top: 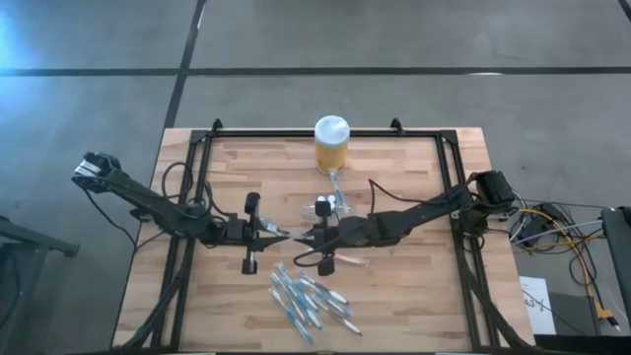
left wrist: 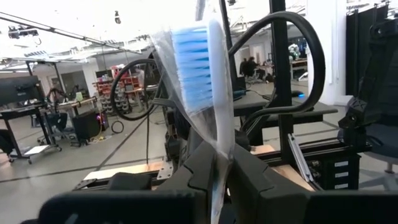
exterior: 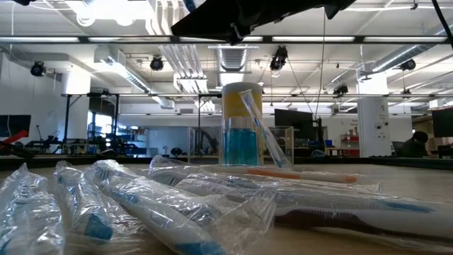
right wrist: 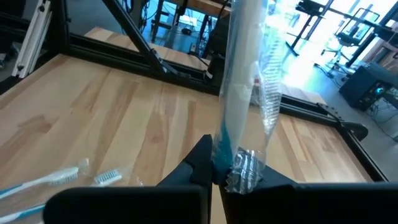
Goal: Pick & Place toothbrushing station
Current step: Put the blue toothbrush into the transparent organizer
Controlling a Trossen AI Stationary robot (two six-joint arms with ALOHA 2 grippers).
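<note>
My left gripper (top: 282, 236) and my right gripper (top: 300, 237) meet tip to tip above the table's middle, each shut on a toothbrush in clear wrap (left wrist: 202, 68) (right wrist: 244, 74). Whether it is one brush, I cannot tell. The small clear toothbrushing station (top: 342, 205) stands on the wood just beyond the right gripper, with a thin clear stick (exterior: 265, 134) leaning in it. The yellow jar with a white lid (top: 331, 145) stands behind it at the far edge. My left gripper pinches the wrapped brush just below its blue-bristled head (left wrist: 221, 163) between its two fingers. The head stands out past the fingertips, clear of the table. My right gripper pinches the wrapped brush's teal lower end (right wrist: 222, 148) between its two fingers, with crumpled wrap (right wrist: 245, 169) bunched beside them. The brush's long shaft stands out past the fingertips, clear of the table.
A pile of several wrapped toothbrushes (top: 311, 301) lies near the table's front, below the grippers, and fills the foreground of the low view (exterior: 127, 205). One loose brush (top: 350, 259) lies under the right arm. A black frame (top: 202, 168) rims the table.
</note>
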